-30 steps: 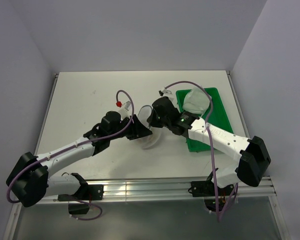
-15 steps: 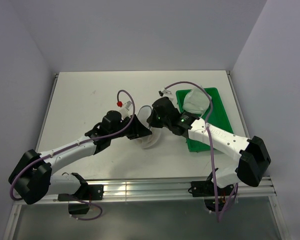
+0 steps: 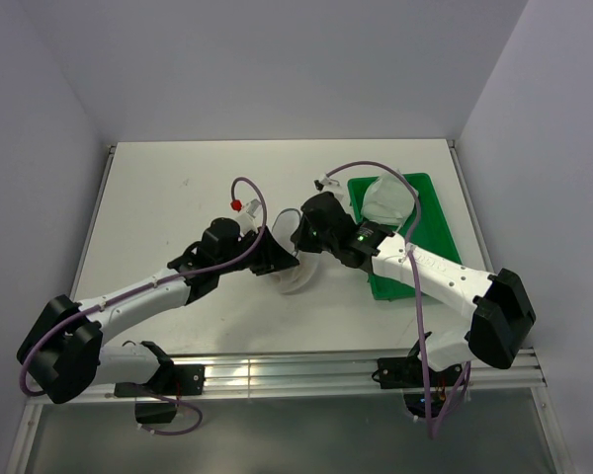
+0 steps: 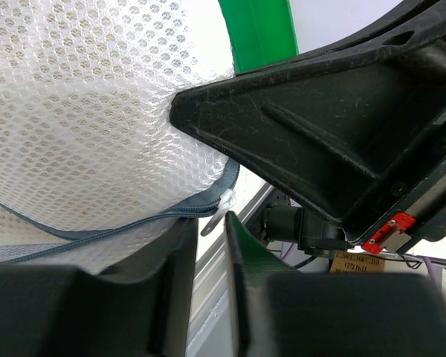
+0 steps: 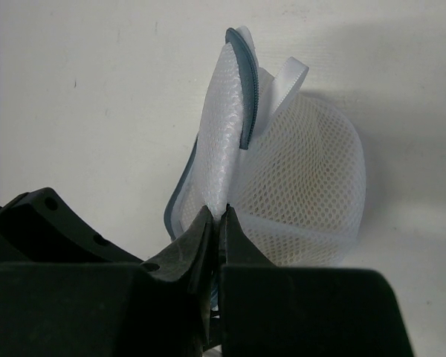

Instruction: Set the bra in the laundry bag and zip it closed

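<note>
The laundry bag (image 3: 298, 278), a white mesh pouch with a grey-blue zipper rim (image 5: 249, 97), stands on edge at the table's middle between both grippers. My right gripper (image 5: 219, 216) is shut on the mesh edge of the bag (image 5: 305, 178) and holds it up. My left gripper (image 4: 210, 223) sits at the bag's lower rim (image 4: 134, 223). Its jaws stand a narrow gap apart, with the zipper pull (image 4: 217, 217) at their tips. The mustard-yellow bra is hidden from every view.
A green tray (image 3: 430, 212) stands at the right, with a white-grey garment (image 3: 385, 200) in its far end. The tray's edge shows in the left wrist view (image 4: 260, 30). The right gripper's black body (image 4: 320, 126) is close to my left fingers. Rails run along the table's near edge (image 3: 296, 370).
My left gripper has closed further. The right arm and the bag have hardly moved.
</note>
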`<state>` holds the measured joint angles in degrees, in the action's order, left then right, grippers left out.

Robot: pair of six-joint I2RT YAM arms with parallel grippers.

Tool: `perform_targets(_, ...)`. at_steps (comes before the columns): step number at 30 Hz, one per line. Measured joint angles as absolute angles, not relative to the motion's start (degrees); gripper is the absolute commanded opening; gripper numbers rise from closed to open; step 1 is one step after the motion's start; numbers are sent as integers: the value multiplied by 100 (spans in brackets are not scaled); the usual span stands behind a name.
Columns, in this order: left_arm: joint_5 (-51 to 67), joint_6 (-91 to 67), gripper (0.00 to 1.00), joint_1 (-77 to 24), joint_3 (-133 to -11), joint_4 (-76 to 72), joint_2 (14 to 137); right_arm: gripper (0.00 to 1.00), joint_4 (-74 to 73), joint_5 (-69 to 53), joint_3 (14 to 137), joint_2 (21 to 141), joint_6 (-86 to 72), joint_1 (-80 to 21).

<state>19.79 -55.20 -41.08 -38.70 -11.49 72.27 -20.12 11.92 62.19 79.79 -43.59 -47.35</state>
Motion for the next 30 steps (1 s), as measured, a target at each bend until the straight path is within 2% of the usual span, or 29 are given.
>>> perform_targets(8, 1977, -5516, 17, -4106, -3933, -1116, 7227, 0, -2012, 1313, 6206, 7979, -4362, -4735)
perform_targets(14, 1977, -5513, 0, -4106, -3968, -1079, 7225, 0, -2012, 1437, 6154, 7979, -4377, -4737)
perform_targets(24, 1782, -5430, 0, -4104, -3951, -718, 6936, 0, -1999, 1378, 6149, 7983, -4375, -4731)
perform_targets(30, 1544, -5419, 0, -4071, -3529, -607, 6558, 0, -1962, 1055, 6147, 7983, -4344, -4462)
